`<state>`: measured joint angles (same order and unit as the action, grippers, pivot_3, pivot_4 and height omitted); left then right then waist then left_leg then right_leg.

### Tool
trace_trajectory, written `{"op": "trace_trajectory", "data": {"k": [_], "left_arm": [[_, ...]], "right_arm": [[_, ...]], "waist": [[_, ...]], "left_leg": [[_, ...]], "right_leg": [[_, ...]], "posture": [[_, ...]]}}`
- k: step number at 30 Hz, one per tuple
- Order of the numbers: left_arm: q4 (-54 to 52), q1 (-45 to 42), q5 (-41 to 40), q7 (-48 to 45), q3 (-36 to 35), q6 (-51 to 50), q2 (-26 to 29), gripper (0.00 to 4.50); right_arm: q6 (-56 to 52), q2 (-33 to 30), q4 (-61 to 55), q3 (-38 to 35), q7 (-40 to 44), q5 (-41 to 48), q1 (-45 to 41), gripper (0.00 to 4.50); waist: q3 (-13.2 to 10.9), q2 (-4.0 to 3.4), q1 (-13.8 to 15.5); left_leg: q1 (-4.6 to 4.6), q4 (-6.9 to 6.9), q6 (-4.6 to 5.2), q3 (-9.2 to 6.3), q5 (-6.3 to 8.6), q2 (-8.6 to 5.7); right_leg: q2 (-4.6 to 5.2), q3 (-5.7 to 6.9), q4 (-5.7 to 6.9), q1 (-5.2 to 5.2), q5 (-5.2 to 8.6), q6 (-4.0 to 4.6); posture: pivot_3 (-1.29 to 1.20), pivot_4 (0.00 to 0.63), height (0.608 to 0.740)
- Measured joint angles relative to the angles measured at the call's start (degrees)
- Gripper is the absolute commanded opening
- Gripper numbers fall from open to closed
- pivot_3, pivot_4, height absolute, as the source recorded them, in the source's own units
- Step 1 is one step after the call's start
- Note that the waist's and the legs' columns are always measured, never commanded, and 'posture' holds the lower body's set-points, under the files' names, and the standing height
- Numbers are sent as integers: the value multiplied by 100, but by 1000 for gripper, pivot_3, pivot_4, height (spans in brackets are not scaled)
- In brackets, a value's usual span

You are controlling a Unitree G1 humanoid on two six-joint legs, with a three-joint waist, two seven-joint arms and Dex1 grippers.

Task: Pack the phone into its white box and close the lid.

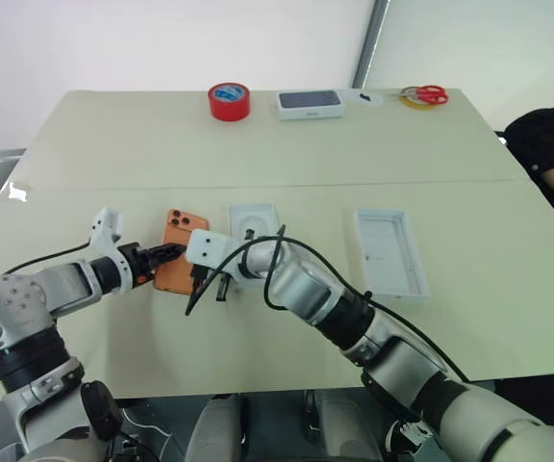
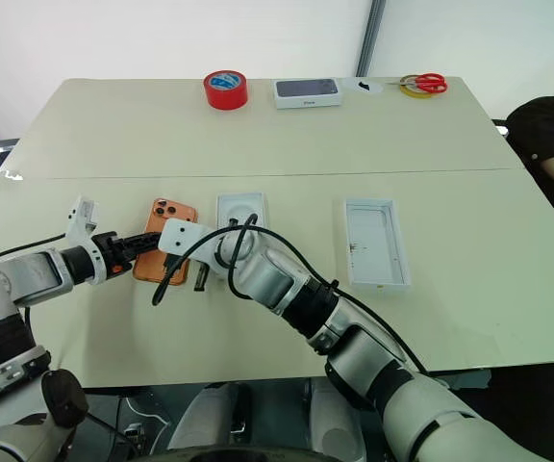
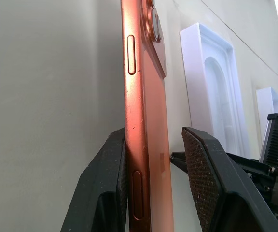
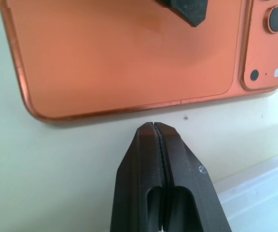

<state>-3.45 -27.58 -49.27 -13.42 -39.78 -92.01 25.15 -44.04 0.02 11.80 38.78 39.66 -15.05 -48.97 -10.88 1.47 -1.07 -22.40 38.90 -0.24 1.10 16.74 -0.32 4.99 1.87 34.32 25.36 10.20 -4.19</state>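
With my left claw (image 3: 153, 188) half-closed astride the phone (image 1: 180, 248) and my right claw (image 4: 154, 133) pinched together at its three o'clock edge, an off-centre squeeze could skid it.

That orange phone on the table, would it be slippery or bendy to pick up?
Probably stiff: the phone looks like a flat rigid slab lying camera-side up. Its glossy back and rounded metal edge may slip between the left gripper's fingers. Being flat, it is unlikely to roll.
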Motion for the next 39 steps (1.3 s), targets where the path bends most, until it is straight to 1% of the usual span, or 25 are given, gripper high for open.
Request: {"op": "trace_trajectory", "data": {"k": [1,3,4,9,11,13,16,17,19,22,25,27,31,33,39], "left_arm": [[3,-6,-19,25,-39,0,-30,1029],[43,-14,-161,75,-172,-2,-84,101],[31,-28,-241,101,-176,-1,-95,40],[97,-27,-392,306,-266,-1,-120,40],[132,-39,-469,427,-409,-1,-226,40],[247,-152,-584,637,-751,-2,-477,40],[281,-667,-952,1030,-1570,4,-1003,40],[264,-769,-1054,1089,-1698,9,-1064,40],[-31,-1072,-1349,1465,-1920,14,-1563,40],[-410,-1108,-1588,1960,-1819,3,-2419,40],[-655,-922,-1630,2407,-1432,44,-3055,40],[-733,-793,-1632,2609,-1203,130,-3299,40],[-763,-519,-1712,2982,-1043,430,-3404,40],[-762,-402,-1767,3110,-941,554,-3393,40],[-706,-349,-2002,3274,-578,783,-3139,40]], "right_arm": [[-33,-62,-90,-24,22,20,18,0],[-115,-236,-363,-208,74,81,45,0],[-157,-321,-479,-309,95,111,45,0],[-369,-719,-1179,-699,233,315,131,0],[-424,-863,-1576,-913,324,513,242,0],[-393,-1062,-2073,-1257,436,777,434,0],[-168,-1488,-2635,-1726,622,1175,760,0],[-147,-1569,-2675,-1798,649,1222,802,0],[-56,-1896,-2791,-2223,805,1538,1010,0],[132,-2350,-2810,-2639,988,1834,1239,0],[237,-2708,-2792,-2925,1071,2043,1434,0],[241,-2909,-2751,-3109,1101,2140,1500,0],[240,-3302,-2746,-3454,1137,2373,1648,0],[246,-3410,-2742,-3491,1120,2439,1704,0],[338,-3496,-2721,-3490,1028,2499,1767,0]], "waist": [[0,0,4],[-2,4,12],[-1,5,14],[-2,4,5],[-2,4,20],[-4,7,45],[-10,21,74],[-10,23,60],[-9,23,74],[-9,24,67],[-13,29,37],[-14,29,29],[-14,30,43],[-14,30,53],[-14,30,82]], "left_leg": [[-1,0,0,0,0,0],[-2,1,0,0,0,-1],[-2,1,0,-1,0,-1],[-1,-4,0,1,0,1],[-2,-3,0,1,0,0],[-5,-2,1,0,0,-1],[-11,6,2,-5,0,-2],[-10,6,2,-3,0,-3],[-8,6,5,-4,2,-7],[-8,7,12,3,6,-10],[-8,5,13,9,6,-7],[-6,5,13,12,6,-4],[-4,6,14,7,6,9],[-6,6,14,8,5,9],[-9,11,15,8,5,8]], "right_leg": [[1,0,0,0,0,0],[1,0,-2,0,0,0],[2,1,-2,-1,0,0],[-1,1,-2,2,0,0],[0,2,-4,1,0,-1],[1,4,-7,-1,0,-1],[2,10,-16,-7,0,-1],[3,10,-17,-7,0,-1],[6,10,-20,-15,0,-3],[9,5,-25,-17,-1,-3],[4,0,-26,-12,0,-4],[-8,-1,-25,-11,0,-3],[-33,-2,-27,-10,11,10],[-33,-3,-28,-10,14,12],[-28,-7,-29,-12,15,14]], "posture": [[0,150,732],[0,150,732],[0,150,732],[0,150,732],[0,150,732],[0,150,732],[0,150,732],[0,150,732],[0,150,732],[0,150,732],[0,150,732],[0,150,732],[0,150,732],[0,150,732],[0,150,732]]}}
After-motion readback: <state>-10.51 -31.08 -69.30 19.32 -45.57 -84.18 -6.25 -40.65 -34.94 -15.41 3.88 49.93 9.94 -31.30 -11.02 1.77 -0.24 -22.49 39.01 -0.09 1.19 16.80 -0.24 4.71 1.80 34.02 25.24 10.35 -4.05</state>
